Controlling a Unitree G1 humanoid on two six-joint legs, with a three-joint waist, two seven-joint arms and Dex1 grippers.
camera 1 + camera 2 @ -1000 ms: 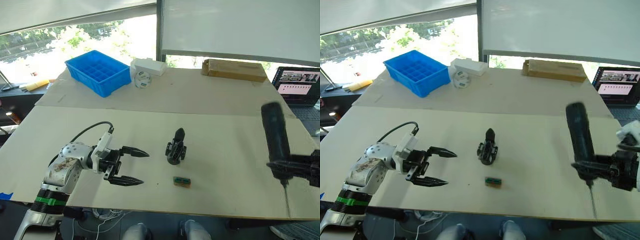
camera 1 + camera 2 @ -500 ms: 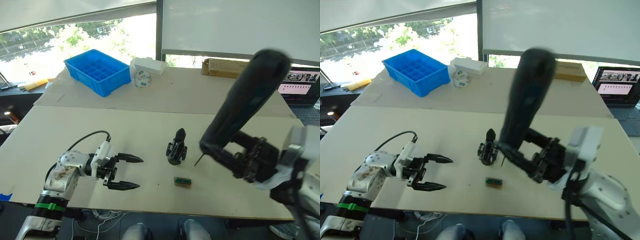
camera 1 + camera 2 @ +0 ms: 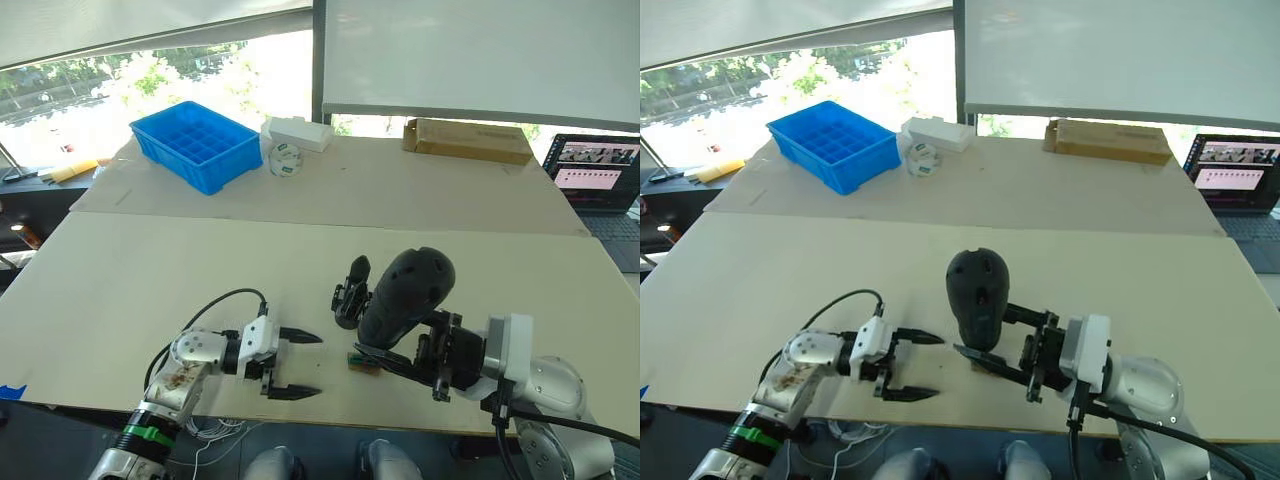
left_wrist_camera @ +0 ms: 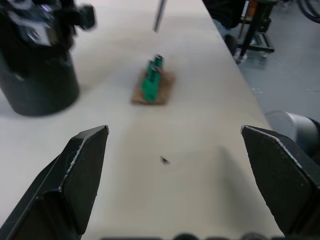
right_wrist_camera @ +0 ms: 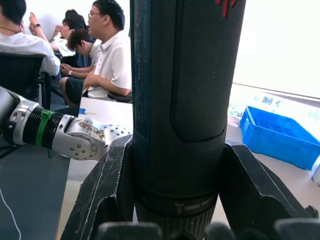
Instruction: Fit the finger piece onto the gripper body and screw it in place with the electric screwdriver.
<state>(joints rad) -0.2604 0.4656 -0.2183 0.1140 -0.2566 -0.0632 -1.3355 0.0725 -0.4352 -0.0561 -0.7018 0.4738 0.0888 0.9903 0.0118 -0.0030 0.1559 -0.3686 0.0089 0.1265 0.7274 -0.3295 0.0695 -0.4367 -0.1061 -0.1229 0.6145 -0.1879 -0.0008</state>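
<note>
On the near half of the desk, head views: the right end effector is clamped on the electric screwdriver, whose long axis leans toward the camera, butt end up and foreshortened, bit end down by the desk. The gripper body stands upright just behind and left of it, its pointed finger up. A small green part on a brown tab lies partly hidden below the screwdriver. The left end effector sits near the front edge, fingers spread wide, tips toward the green part.

Since half a second ago the screwdriver has swung from a steep rightward lean to near end-on, the right arm has dropped lower, and the left arm has slid right.

Far desk: blue bin, white box, cardboard box, laptop. Windows with lowered blinds behind.

Left wrist view: wide-open fingers frame the green part, the gripper body's round base and the metal bit tip above.

Right wrist view: the screwdriver barrel rises between the clamped fingers; seated people behind.
</note>
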